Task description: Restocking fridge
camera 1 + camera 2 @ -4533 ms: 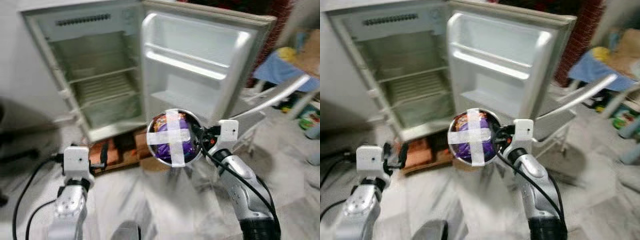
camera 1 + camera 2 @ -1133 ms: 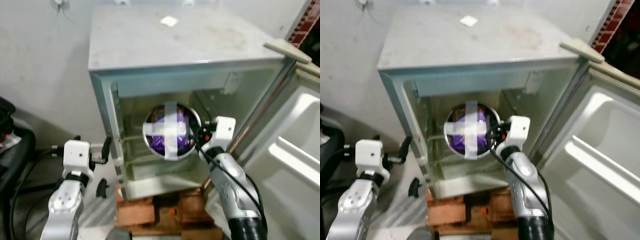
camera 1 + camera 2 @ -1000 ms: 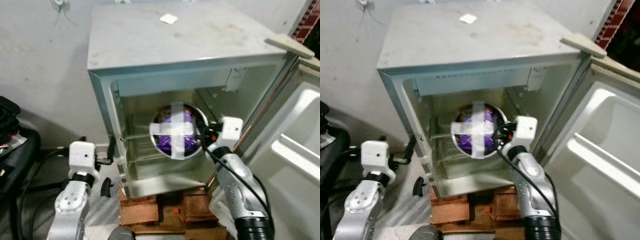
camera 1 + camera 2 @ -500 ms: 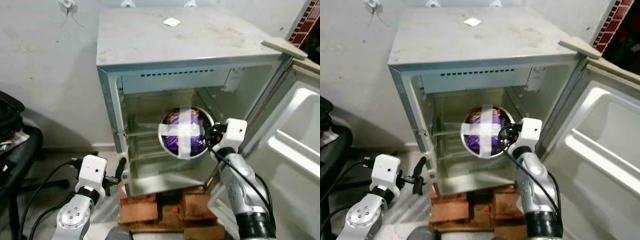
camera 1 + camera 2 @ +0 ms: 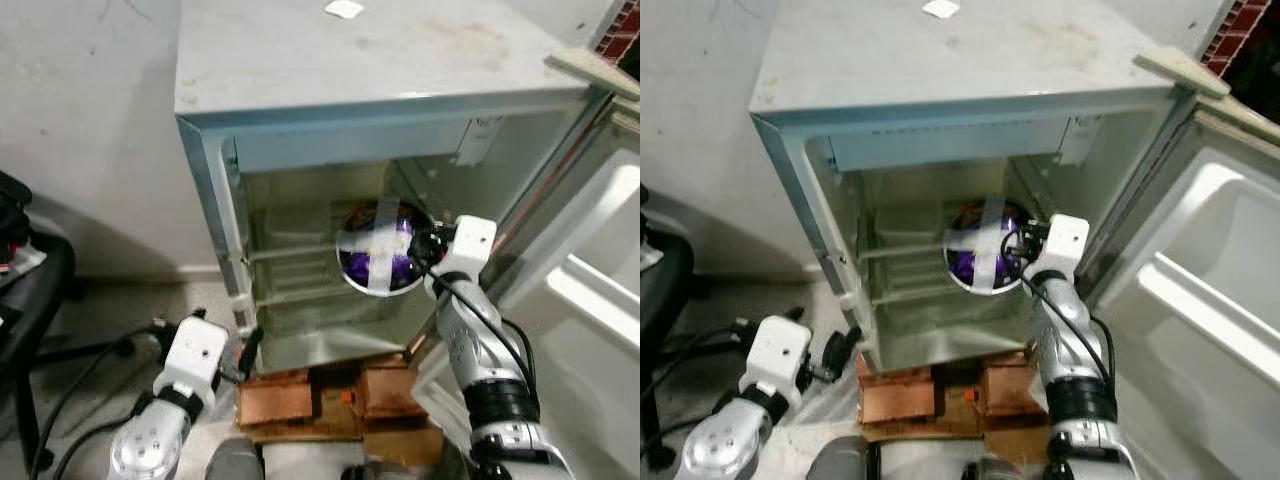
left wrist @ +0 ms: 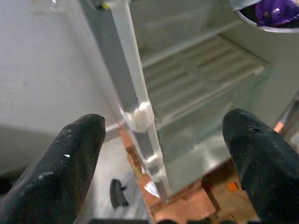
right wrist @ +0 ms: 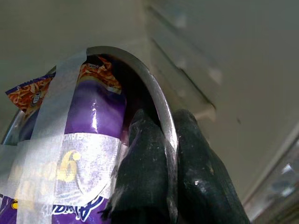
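At frame centre, the right claw (image 5: 428, 247) pinches the rim of a taped steel bowl (image 5: 382, 249) of purple snack packets, inside the open fridge (image 5: 330, 150) above its wire shelf (image 5: 905, 262) — placing step. Next: lower, release. Left claw (image 6: 154, 154), lower left, gapes empty.

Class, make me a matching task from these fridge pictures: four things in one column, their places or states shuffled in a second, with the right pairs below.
Things
1 steel bowl
2 fridge door
3 left gripper
4 white scrap

States
A swung open
B on the fridge's top
C fingers apart, holding nothing
D pinched at its rim by the right gripper

Pairs: 1-D, 2-A, 3-C, 4-B
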### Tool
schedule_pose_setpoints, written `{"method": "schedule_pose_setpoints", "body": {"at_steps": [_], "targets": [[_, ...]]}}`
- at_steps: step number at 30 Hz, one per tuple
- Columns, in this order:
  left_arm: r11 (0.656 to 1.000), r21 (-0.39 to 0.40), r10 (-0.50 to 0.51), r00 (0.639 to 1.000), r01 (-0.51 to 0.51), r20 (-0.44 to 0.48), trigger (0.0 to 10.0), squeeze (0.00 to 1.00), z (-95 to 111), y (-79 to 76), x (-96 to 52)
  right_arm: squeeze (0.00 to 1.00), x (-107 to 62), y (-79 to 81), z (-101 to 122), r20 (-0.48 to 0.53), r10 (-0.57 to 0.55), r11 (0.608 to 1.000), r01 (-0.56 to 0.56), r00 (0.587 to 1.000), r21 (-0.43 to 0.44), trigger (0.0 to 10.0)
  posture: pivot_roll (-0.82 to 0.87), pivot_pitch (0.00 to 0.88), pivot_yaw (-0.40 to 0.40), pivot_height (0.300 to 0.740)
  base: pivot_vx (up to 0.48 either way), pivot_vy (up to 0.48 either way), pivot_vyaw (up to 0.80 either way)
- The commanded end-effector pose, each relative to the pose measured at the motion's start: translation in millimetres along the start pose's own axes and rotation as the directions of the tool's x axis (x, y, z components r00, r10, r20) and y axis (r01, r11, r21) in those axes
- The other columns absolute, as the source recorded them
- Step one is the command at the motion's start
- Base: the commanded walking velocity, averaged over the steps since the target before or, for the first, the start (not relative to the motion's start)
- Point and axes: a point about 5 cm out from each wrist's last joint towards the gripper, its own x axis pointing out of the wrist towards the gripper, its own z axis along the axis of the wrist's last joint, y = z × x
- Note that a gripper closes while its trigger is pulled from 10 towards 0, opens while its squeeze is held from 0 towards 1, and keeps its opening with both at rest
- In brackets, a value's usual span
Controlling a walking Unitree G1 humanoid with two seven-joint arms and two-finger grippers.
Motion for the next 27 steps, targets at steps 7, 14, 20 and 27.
{"method": "schedule_pose_setpoints", "body": {"at_steps": [7, 14, 20, 27], "targets": [[1.000, 0.012, 0.018, 1.000, -0.018, -0.003, 10.0, 0.00, 10.6, 5.3, -12.5, 0.00, 7.6, -2.1, 8.0, 0.040, -0.035, 0.999, 0.034, 0.999, 0.021, 10.0, 0.21, 0.249, -0.067, 0.740, 0.000, 0.000, 0.00], [1.000, -0.001, 0.028, 1.000, -0.028, 0.008, 10.0, 0.00, 15.6, 3.7, -9.8, 0.00, 7.0, -3.5, 14.0, 0.089, -0.023, 1.000, 0.023, 0.996, 0.001, 10.0, 0.21, 0.249, -0.067, 0.740, 0.000, 0.000, 0.00], [0.977, -0.036, 0.213, 0.972, -0.210, 0.096, 10.0, 0.00, 21.7, 18.2, -10.6, 0.00, -19.0, -4.0, 18.3, 0.131, 0.085, 0.996, -0.080, 0.988, -0.043, 10.0, 0.19, 0.194, -0.075, 0.740, 0.000, 0.000, 0.00], [0.964, -0.053, 0.266, 0.959, -0.262, 0.096, 10.0, 0.00, 15.7, 24.3, -12.7, 0.00, -54.0, -12.0, 13.8, 0.130, 0.121, 0.990, -0.110, 0.984, -0.085, 10.0, 0.16, 0.138, -0.071, 0.740, 0.000, 0.000, 0.00]]}}
